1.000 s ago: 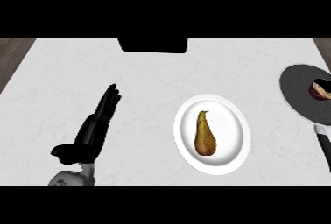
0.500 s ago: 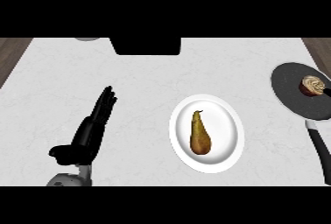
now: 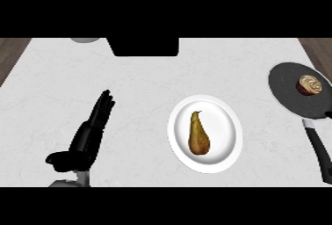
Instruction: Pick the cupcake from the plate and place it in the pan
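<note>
Your table point(image 3: 142, 88) is white with faint grey veins, the plate point(image 3: 224, 132) plain white, the pear point(image 3: 198, 137) golden-brown. The pan point(image 3: 285, 90) is black, the cupcake point(image 3: 311, 84) brown, swirled tan.

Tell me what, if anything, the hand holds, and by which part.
Nothing is held. The left hand is open, apart from the plate; the right hand is barely in view.

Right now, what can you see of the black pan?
The round black frying pan lies flat on the pale marbled counter at the view's right edge, which crops it. Its inside looks dark grey and speckled. A long black handle runs toward the lower edge. A small brown cupcake with a pale swirled top sits inside. The white plate lies apart from it.
</note>
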Robot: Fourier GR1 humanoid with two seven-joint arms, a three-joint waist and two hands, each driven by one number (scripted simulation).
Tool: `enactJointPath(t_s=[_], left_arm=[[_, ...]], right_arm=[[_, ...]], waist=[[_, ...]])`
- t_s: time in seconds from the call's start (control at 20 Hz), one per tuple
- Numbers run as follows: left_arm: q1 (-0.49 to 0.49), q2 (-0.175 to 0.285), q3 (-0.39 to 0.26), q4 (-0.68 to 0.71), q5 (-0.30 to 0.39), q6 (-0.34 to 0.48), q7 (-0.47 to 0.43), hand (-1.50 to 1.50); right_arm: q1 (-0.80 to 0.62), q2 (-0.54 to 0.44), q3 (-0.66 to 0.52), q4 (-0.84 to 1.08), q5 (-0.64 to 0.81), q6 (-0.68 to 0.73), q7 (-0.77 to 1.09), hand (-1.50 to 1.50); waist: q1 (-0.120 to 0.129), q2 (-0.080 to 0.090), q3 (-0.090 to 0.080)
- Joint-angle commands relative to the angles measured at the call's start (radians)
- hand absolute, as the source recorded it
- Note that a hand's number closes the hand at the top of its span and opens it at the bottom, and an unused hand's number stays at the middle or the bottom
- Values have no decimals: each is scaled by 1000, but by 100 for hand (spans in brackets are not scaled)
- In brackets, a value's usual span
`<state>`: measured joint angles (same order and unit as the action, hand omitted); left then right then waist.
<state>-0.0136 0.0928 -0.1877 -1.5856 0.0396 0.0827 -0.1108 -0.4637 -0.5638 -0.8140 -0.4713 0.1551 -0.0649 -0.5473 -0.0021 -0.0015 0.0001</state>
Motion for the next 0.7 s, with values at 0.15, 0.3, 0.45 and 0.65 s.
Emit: enactJointPath(t_s=[0.15, 0.3, 0.45, 0.65], left_arm=[[-45, 22, 63, 3, 13, -38, 46, 0], [-53, -13, 56, 13, 8, -26, 36, 0], [1, -24, 29, -27, -25, -29, 40, 0], [-24, -51, 19, 5, -44, -23, 49, 0]], right_arm=[[160, 86, 88, -225, -63, -15, 38, -150], [251, 173, 125, -427, -97, -24, 112, -150], [269, 126, 153, -368, -112, -26, 85, -150], [347, 166, 191, -518, -108, -70, 142, -150]], waist=[[-1, 0, -1], [-6, -1, -1], [2, 1, 0], [0, 1, 0]])
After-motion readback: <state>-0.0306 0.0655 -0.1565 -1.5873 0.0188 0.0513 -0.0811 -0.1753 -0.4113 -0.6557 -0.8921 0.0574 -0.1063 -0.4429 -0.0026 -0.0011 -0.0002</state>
